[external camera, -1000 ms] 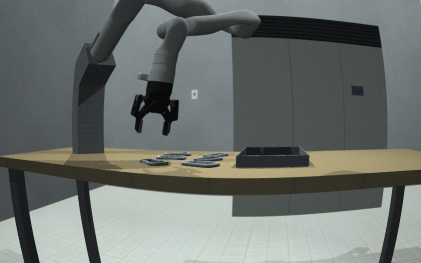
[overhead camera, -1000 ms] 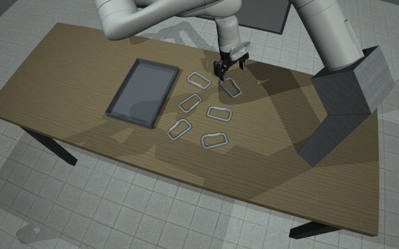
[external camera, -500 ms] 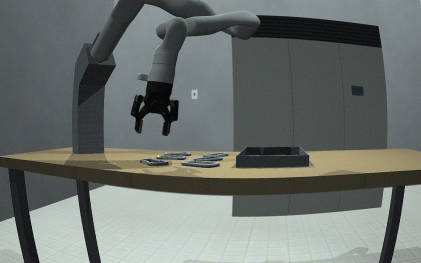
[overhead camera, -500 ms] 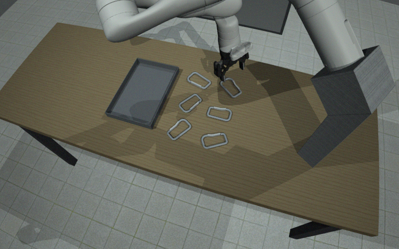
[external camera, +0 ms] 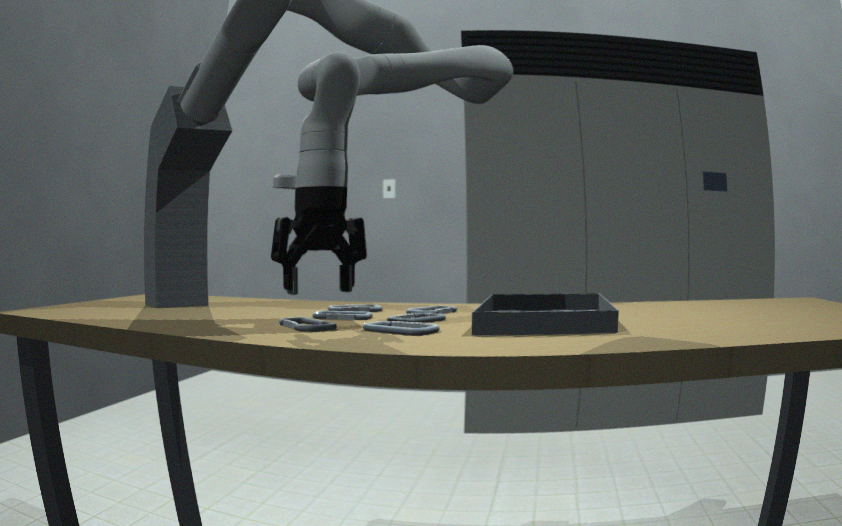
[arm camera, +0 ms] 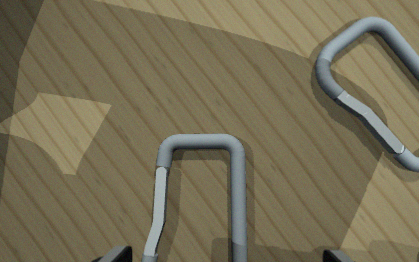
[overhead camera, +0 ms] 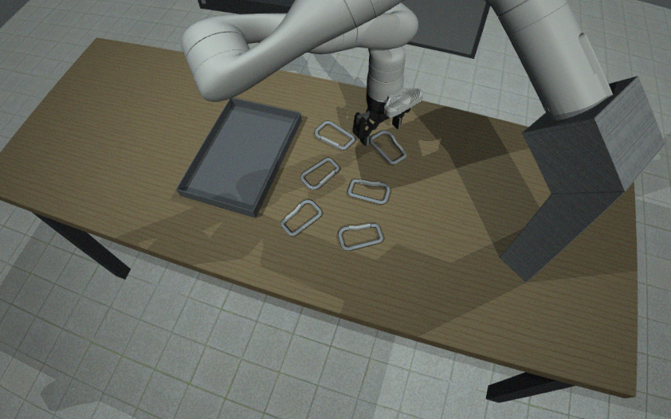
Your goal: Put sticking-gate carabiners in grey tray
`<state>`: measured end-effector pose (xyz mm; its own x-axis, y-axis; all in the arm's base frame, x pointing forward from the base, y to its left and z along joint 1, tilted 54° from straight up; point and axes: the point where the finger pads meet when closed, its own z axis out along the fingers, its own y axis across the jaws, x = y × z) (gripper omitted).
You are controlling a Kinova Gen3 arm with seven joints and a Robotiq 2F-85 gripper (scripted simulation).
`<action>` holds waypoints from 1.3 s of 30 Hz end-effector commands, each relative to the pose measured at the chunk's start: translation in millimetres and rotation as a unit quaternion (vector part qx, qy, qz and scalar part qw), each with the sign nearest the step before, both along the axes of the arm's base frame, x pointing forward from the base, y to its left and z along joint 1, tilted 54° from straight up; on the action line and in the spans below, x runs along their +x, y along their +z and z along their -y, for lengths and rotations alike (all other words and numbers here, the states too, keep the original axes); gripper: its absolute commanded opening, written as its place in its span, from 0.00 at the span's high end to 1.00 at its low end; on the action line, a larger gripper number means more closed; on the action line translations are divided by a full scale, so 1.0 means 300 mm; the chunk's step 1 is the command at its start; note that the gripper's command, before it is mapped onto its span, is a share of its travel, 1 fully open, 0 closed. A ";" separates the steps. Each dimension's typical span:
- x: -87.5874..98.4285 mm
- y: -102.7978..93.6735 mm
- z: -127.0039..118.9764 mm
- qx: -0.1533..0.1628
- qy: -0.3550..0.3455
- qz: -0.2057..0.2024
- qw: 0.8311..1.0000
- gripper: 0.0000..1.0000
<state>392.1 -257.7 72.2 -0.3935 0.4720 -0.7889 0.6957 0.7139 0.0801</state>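
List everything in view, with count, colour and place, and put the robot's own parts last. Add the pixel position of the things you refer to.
carabiners: six, silver-grey, lying flat on the table between the tray and the pedestal; the one nearest the hand [overhead camera: 405,153] [arm camera: 239,200] is below it
grey tray [overhead camera: 186,193] [external camera: 544,322]: one, dark grey, on the table beside the carabiners, none of them in it
table [overhead camera: 93,103] [external camera: 705,320]: one, brown wood grain top, dark legs, standing on the floor
floor [overhead camera: 223,364] [external camera: 346,444]: one, pale tiles, under the table
cabinet [external camera: 633,196]: one, grey with a black slatted top, behind the table
wall plate [external camera: 385,182]: one, whitish, on the wall behind the hand
pedestal [overhead camera: 629,130] [external camera: 176,261]: one, dark grey, on the table
arm [overhead camera: 276,52] [external camera: 411,68]: one, light grey, mounted on the pedestal
hand [overhead camera: 379,131] [external camera: 318,279]: one, black, open above the table
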 end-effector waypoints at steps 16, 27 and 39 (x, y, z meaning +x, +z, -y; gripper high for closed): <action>-0.030 -0.065 0.051 -0.012 0.009 0.016 1.000 0.00; 0.020 -0.113 0.096 -0.012 0.009 0.016 1.000 0.00; 0.020 -0.113 0.096 -0.012 0.009 0.016 1.000 0.00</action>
<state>398.3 -286.5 38.1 -0.3767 0.4463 -0.8117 0.6798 0.7285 0.0851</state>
